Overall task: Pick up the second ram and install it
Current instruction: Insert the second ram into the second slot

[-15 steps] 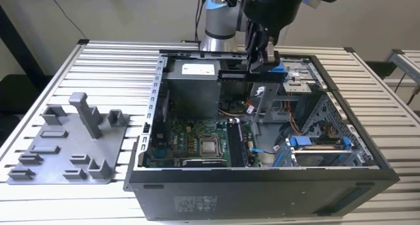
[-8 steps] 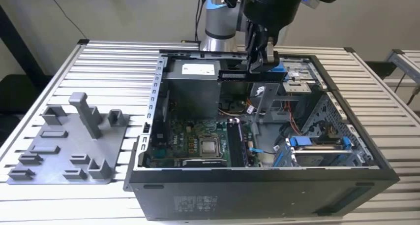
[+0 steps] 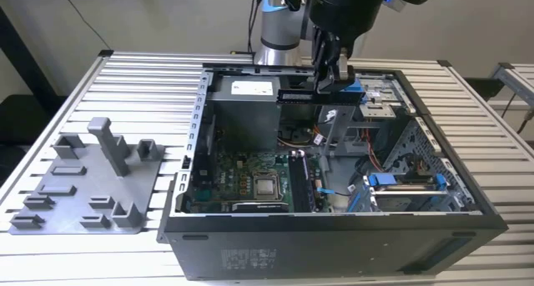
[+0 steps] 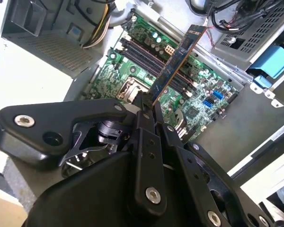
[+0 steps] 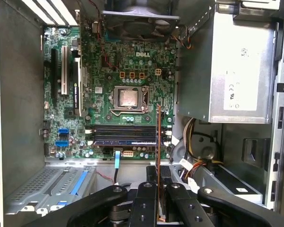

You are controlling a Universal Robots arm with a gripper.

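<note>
Soft, even indoor light falls from above. In the exterior view the slatted surface [image 3: 134, 79] is bright and pale, while the open computer case [image 3: 334, 248] is dim inside. In the second wrist view a pale panel [image 4: 23, 90] is blown out to white. In the first wrist view the black pincer [image 5: 159, 172] is a dark, shadowed mass, and the thin edge of the second ram [image 5: 158, 137] glints orange.

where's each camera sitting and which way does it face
Exterior view: off the arm, looking down into the computer case; arm shows.
First wrist view: on the wrist, straight down at the motherboard; gripper shows.
Second wrist view: on the wrist, slanted along the ram; gripper shows.
Shared: gripper shut on the ram.
</note>
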